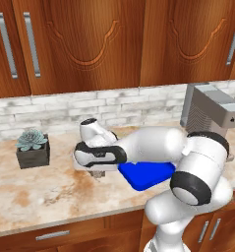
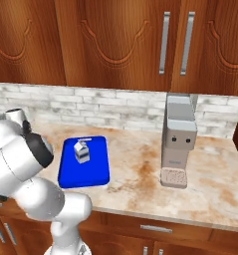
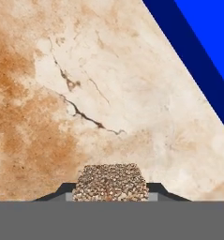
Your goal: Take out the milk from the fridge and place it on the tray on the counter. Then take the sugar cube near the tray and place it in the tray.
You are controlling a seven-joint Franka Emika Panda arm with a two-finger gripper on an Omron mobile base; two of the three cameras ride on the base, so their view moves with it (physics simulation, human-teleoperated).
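The milk (image 2: pixel 81 151), a small white carton with a dark blue band, stands upright on the blue tray (image 2: pixel 85 172) on the counter (image 2: pixel 140 169). My gripper (image 1: pixel 97 173) hangs low over the counter (image 1: pixel 50 192), just left of the tray (image 1: pixel 146 176). In the hand view, the gripper (image 3: pixel 110 194) is shut on the sugar cube (image 3: pixel 110 182), a tan speckled block held between the two dark tips. The tray's edge (image 3: pixel 197 56) runs across that view's upper right. The fridge is out of view.
A dark square pot with a succulent (image 1: pixel 33 147) stands at the counter's left. A grey coffee machine (image 2: pixel 179 139) stands right of the tray, against the brick backsplash. Wooden wall cabinets hang above, and drawers sit below the counter's front edge.
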